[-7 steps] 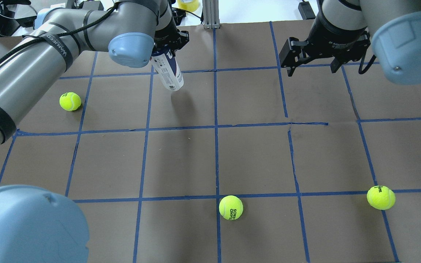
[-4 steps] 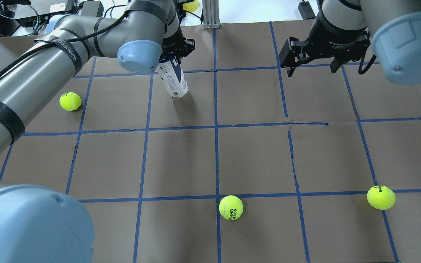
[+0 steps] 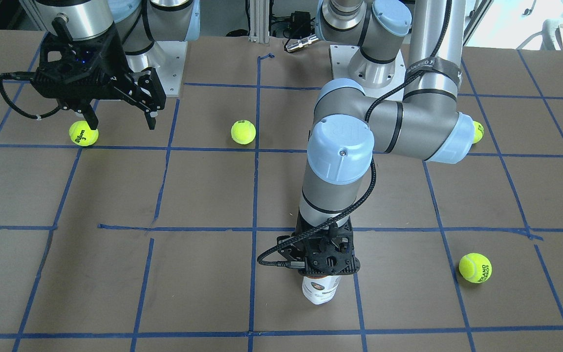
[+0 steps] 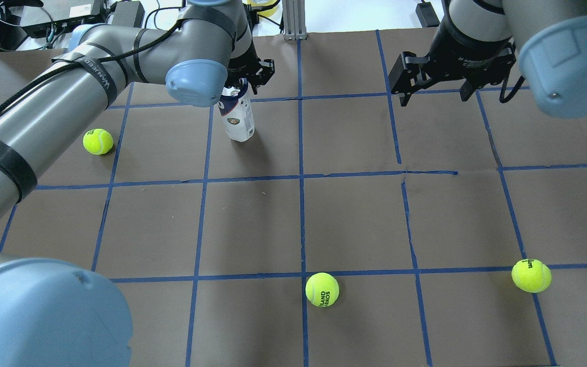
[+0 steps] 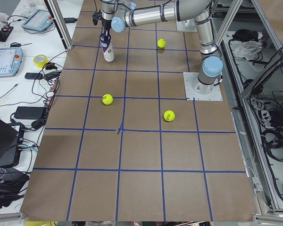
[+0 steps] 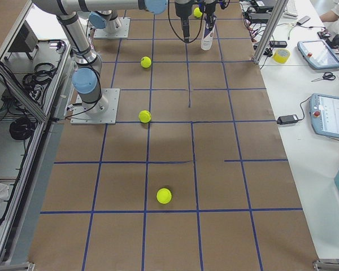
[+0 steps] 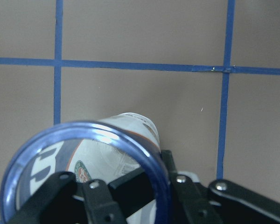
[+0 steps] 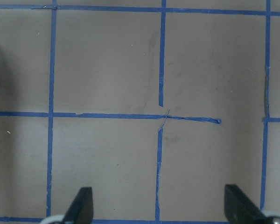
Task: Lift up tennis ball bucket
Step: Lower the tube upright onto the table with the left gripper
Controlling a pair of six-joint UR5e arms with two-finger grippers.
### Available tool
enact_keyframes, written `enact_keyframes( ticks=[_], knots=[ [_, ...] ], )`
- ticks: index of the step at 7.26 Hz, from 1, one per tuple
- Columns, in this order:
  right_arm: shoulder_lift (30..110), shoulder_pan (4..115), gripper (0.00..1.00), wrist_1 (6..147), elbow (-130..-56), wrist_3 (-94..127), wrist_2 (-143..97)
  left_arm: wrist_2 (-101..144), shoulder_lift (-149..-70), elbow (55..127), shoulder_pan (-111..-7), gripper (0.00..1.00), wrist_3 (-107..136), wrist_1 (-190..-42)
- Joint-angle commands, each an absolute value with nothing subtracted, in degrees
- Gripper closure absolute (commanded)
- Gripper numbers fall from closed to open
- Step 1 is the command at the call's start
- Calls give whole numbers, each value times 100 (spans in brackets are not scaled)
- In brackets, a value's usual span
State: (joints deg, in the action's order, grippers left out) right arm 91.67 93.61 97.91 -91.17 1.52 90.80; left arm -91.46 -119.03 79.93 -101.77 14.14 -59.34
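**Overhead exterior view: one tube can, four balls, two grippers**

From where I stand, I count one tennis ball bucket (image 4: pixel 238 120). It is a slim round tube of clear plastic with a white and navy label. It stands upright under the left gripper (image 4: pixel 244 84). The black fingers of this gripper are closed on the tube's wall, one inside and one outside, just below its bluish rim. The left wrist camera looks down into the open ring and shows a small round logo on the label. Whether the base touches the paper or hangs just over it, I cannot tell.

The right gripper (image 4: pixel 433 94) is well apart from the bucket, on the robot's right side of it. Its two fingers are spread wide, with nothing between them.

I count four loose tennis balls, all yellow-green and fuzzy, with black print where it shows.
- The nearest ball (image 4: pixel 98 141) lies on the robot's left of the bucket.
- The middle ball (image 4: pixel 322 289) lies well apart from the bucket, toward the robot.
- The far ball (image 4: pixel 531 276) is more distant from the bucket, toward the robot and on its right side.
- The fourth ball (image 3: pixel 477 132) shows only in part in the front-facing view, behind the elbow of the left arm (image 3: pixel 408 122). It is toward the robot from the bucket, on its left side.

The table (image 4: pixel 354 219) is covered with matt brown paper, divided into squares by lines of blue tape.
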Motion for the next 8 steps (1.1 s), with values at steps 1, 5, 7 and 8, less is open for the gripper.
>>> enact_keyframes(
  ticks=[1, 5, 7, 8],
  knots=[
    [9167, 9360, 0, 9791, -9123, 149, 9070, -8965, -11857, 7954, -10178, 2, 1406, -6064],
    [9167, 9360, 0, 9782, -9123, 150, 9070, -8719, -11462, 7788, -10108, 0, 1380, -6554],
    [9167, 9360, 0, 9782, -9123, 158, 9070, -8824, -11050, 7429, -10055, 0, 1380, -7745],
    [9167, 9360, 0, 9782, -9123, 158, 9070, -8876, -10761, 7444, -9881, 0, 1328, -8204]
  ],
)
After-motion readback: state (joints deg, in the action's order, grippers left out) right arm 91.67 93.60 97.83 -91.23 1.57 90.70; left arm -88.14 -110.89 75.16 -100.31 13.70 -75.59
